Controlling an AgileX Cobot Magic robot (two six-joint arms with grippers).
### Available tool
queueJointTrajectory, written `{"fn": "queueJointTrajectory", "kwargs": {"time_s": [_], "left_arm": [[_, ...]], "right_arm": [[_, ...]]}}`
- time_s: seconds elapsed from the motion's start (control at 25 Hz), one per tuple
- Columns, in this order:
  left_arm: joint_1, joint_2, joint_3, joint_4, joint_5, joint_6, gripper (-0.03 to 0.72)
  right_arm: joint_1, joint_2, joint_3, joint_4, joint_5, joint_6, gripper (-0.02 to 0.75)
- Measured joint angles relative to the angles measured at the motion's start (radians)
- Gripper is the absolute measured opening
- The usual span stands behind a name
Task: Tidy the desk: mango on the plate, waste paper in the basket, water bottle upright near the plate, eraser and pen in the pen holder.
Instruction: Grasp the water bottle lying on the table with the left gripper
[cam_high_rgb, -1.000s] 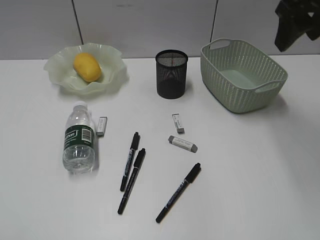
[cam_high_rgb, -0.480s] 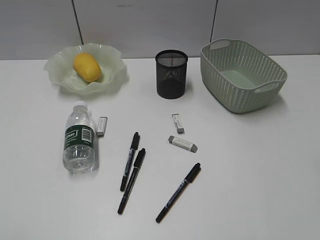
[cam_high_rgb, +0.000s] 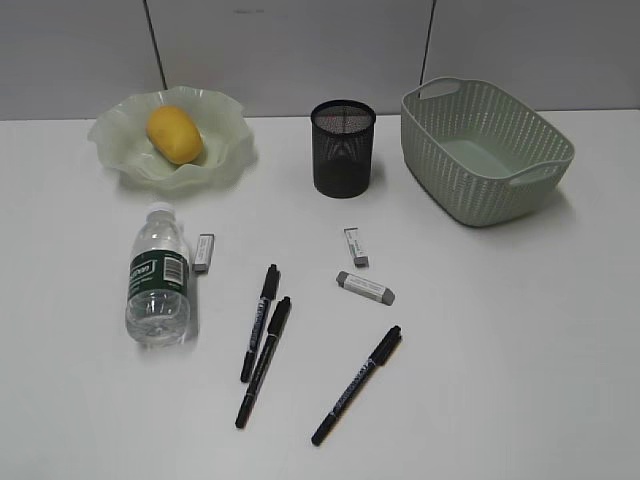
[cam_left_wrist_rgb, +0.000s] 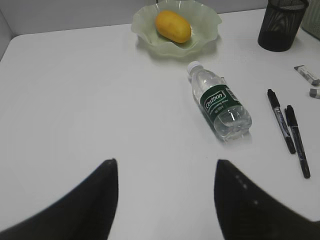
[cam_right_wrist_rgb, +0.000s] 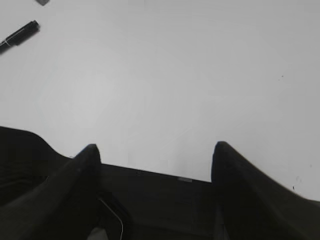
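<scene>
The yellow mango lies in the wavy green plate at the back left. Below the plate, the water bottle lies on its side on the white desk, cap toward the plate. Three black pens and three erasers lie loose in the middle. The black mesh pen holder and green basket stand at the back. Waste paper shows in no view. My left gripper is open over bare desk, short of the bottle. My right gripper is open and holds nothing.
Neither arm shows in the exterior view. The right wrist view looks over the desk's near edge, with one pen at its top left. A grey panelled wall runs behind the desk.
The dark right arm that hung at the top right of the exterior view a second ago has left that view. Nothing on the desk has moved.
</scene>
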Motion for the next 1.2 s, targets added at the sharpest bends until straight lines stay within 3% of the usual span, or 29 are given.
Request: {"fn": "queueJointTrajectory", "kwargs": {"time_s": [0.32, 0.64, 1.2], "left_arm": [[0.0, 0.094, 0.0, 0.0, 0.0, 0.0, 0.454], [0.0, 0.469, -0.069, -0.005, -0.013, -0.015, 0.449], [0.0, 1.182, -0.537, -0.046, -0.011, -0.126, 0.449]], "right_arm": [[0.0, -0.233, 0.054, 0.007, 0.016, 0.001, 0.545], [0.0, -0.366, 0.081, 0.011, -0.025, -0.02, 0.543], [0.0, -0.376, 0.082, 0.006, -0.029, -0.018, 0.542]]}}
